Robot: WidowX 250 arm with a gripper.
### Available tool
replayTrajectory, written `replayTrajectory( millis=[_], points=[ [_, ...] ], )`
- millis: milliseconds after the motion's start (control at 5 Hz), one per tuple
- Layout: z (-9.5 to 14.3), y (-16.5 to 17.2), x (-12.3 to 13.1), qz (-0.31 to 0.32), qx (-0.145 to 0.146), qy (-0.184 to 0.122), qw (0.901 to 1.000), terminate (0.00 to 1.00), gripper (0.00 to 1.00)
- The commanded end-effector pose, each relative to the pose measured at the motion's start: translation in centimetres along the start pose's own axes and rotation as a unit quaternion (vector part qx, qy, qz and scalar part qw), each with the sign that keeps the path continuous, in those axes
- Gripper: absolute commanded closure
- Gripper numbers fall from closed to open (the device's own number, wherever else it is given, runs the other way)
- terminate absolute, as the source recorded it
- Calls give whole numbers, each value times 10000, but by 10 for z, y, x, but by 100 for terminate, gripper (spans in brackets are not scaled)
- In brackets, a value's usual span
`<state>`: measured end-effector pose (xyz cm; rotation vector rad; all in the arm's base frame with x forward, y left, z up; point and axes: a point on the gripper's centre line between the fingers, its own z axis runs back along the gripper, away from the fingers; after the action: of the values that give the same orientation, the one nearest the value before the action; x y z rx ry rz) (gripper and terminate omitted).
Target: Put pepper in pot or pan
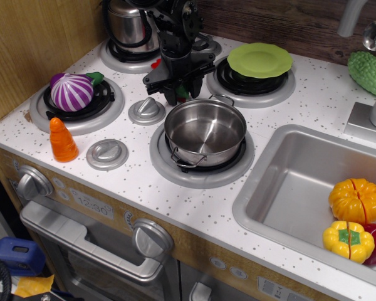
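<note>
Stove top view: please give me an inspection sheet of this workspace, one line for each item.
Surface: white speckled counter with four burners and a sink at the right.
Job's things: pepper mostly hidden under the gripper, only a bit of green and red shows; shallow steel pot on the front burner, empty.
Clutter: purple onion, orange carrot, green plate, tall lidded pot, three toy vegetables in the sink.
Grippers: gripper down on the pepper behind the pot; grasp cannot be confirmed.
Cables: black cable by the arm at the back left, another at the lower left edge.
Surroundings: wooden wall on the left, oven door below.
</note>
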<state>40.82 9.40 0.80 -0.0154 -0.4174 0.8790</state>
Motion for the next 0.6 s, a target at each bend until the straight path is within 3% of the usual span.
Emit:
replayTrajectory(
  millis=[0, 400],
  points=[
    [25, -5, 20, -30, 81, -372, 9993, 0, 100],
    [84, -16, 17, 85, 567, -884, 9944, 0, 100]
  ],
)
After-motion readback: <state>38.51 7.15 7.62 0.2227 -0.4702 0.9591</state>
